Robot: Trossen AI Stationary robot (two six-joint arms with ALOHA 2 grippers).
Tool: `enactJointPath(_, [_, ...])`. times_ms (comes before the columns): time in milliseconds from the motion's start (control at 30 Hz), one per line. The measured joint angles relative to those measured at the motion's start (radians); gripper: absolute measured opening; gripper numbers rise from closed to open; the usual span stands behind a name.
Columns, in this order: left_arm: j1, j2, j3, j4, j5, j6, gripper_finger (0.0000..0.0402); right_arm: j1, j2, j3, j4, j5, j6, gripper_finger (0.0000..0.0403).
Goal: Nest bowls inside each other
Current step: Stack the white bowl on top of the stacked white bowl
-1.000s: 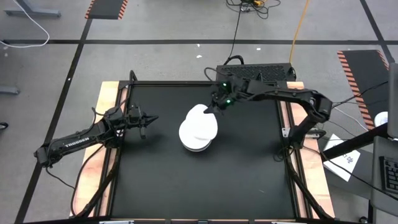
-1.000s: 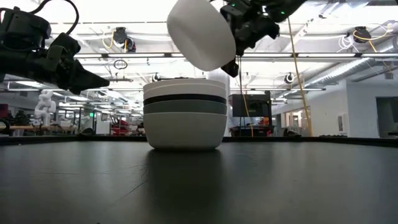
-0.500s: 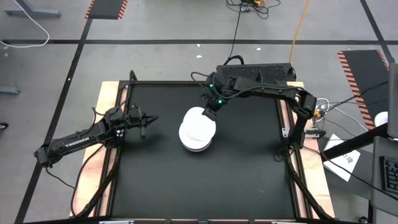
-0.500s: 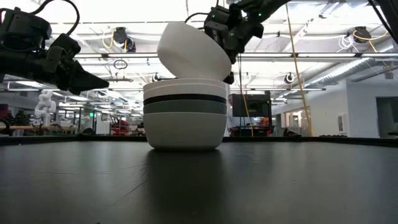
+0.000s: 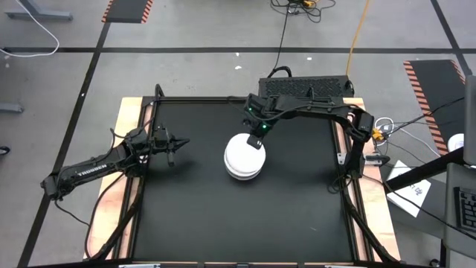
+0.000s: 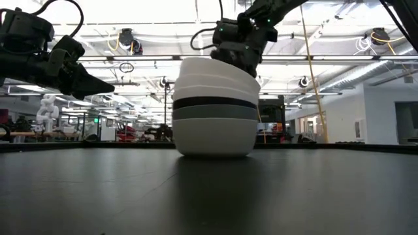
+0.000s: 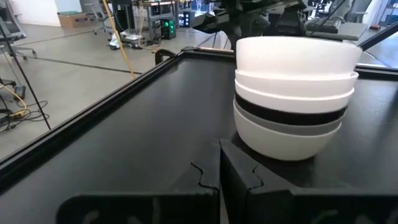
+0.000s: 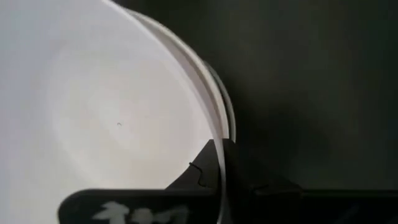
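A stack of several nested bowls (image 5: pixel 244 158) stands on its white bottom bowl near the middle of the black table. In the low view the stack (image 6: pixel 214 114) shows white, grey, black and white bands. The top white bowl (image 6: pixel 212 70) sits in the stack, still tilted. My right gripper (image 5: pixel 255 138) is shut on this bowl's far rim. My left gripper (image 5: pixel 176 142) is shut and empty, above the table to the left of the stack. The stack also shows in the left wrist view (image 7: pixel 292 93). My right gripper pinches the top white bowl's rim (image 8: pixel 219 127) on its far side, one finger inside the bowl and one outside. The fingers come from above, slanting down from the far side. The bowl sits open side up in the stack below it.
The black table top has a raised black frame (image 5: pixel 223 100) and wooden side rails (image 5: pixel 123 149). A black box (image 5: pixel 305 85) with cables stands past the far edge. Bare table lies around the stack on the near side (image 5: pixel 238 216).
My right gripper has gone down and toward the near edge with the white bowl. The bowl was tilted above the stack and now sits less tilted in it. The whole stack has slid a little toward the table's right.
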Motion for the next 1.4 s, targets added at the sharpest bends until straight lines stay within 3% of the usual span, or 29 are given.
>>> enactJointPath(233, [0.0,0.0,0.0,0.0,0.0,0.0,0.0003,0.006,-0.001,0.05,-0.157,0.113,-0.003,0.0])
enactJointPath(567, [0.0,0.0,0.0,0.0,0.0,0.0,0.0003,0.016,0.0,0.129,-0.31,0.098,0.0,0.0])
enactJointPath(1167, [0.0,0.0,0.0,-0.008,0.0,-0.003,0.0003,0.032,0.006,0.131,-0.241,0.03,0.001,0.0])
enactJointPath(1400, [0.0,0.0,0.0,-0.008,0.0,-0.005,0.0003,0.052,0.078,0.131,-0.248,0.026,0.009,0.0])
